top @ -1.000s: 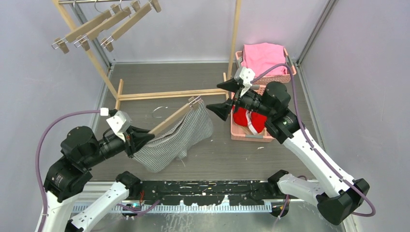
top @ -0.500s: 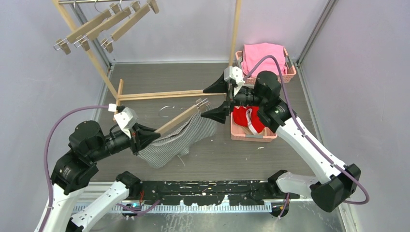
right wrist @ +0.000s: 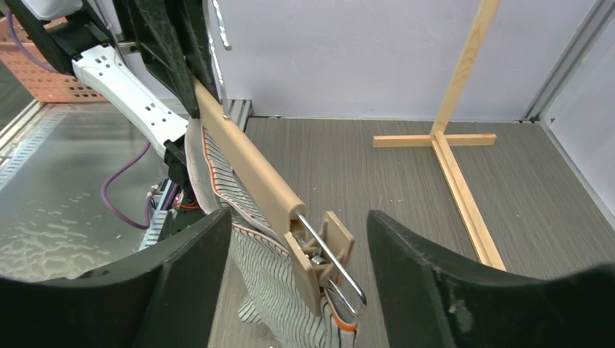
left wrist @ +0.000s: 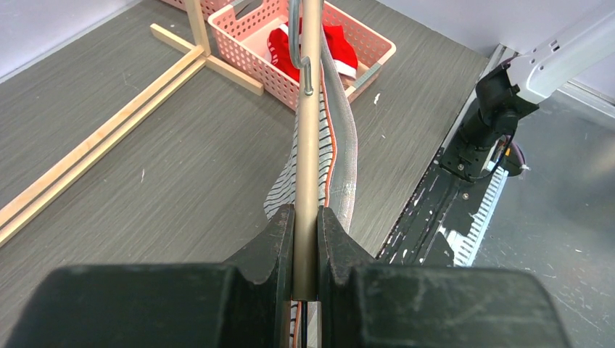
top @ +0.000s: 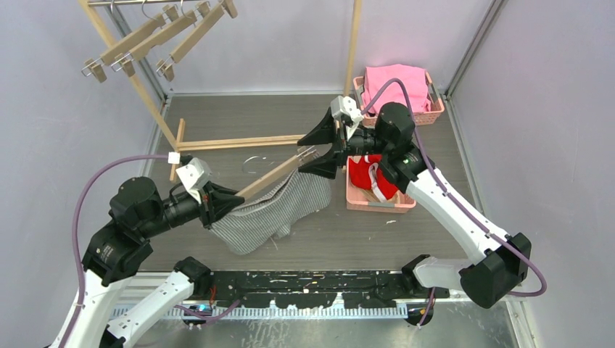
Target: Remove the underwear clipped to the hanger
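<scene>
My left gripper (top: 226, 204) (left wrist: 305, 246) is shut on the near end of a wooden hanger (top: 272, 176) (left wrist: 310, 109) and holds it slanting up off the floor. The grey-and-white striped underwear (top: 279, 210) (left wrist: 341, 159) (right wrist: 275, 297) hangs from it, its lower part hanging free above the floor. My right gripper (top: 318, 151) (right wrist: 299, 239) is open, its fingers on either side of the hanger's far clip (top: 304, 154) (right wrist: 326, 254), which grips the striped waistband. The red underwear (top: 377, 177) (left wrist: 337, 54) lies in the near pink basket (top: 355, 199). The cream piece does not show clearly.
A wooden rack (top: 246, 141) stands at the back with three empty clip hangers (top: 159, 40) at the upper left. A second pink basket (top: 435, 112) holds a pink cloth (top: 395, 83). Grey walls close in both sides.
My right gripper has moved left from beside the basket and now straddles the hanger's clip end. My left arm has shifted the hanger a little right and forward.
</scene>
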Robot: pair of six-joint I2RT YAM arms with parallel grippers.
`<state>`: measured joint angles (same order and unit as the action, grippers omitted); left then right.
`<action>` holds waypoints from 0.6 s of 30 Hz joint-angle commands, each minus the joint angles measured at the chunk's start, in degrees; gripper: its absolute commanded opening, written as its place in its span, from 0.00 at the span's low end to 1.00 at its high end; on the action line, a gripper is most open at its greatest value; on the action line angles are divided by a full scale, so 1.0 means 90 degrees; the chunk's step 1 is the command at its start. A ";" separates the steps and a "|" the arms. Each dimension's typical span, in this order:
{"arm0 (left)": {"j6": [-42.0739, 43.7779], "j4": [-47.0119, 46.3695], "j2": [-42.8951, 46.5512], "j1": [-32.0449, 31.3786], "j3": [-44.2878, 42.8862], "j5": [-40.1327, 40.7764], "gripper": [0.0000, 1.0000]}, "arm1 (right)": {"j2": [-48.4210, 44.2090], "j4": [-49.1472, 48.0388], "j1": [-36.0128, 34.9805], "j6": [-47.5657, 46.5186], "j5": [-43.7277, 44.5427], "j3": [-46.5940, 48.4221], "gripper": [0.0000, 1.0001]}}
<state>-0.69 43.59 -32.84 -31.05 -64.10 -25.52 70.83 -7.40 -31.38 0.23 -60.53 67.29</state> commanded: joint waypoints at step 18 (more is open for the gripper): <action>-0.0120 -0.0967 -0.0041 0.0022 -0.0013 0.0125 0.00 | 0.0030 -0.0617 0.0006 0.0285 -0.0403 0.0092 0.68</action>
<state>-1.10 42.33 -33.36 -31.05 -63.53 -25.41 71.94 -10.79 -31.27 2.66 -62.61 67.29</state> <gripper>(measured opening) 0.121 0.637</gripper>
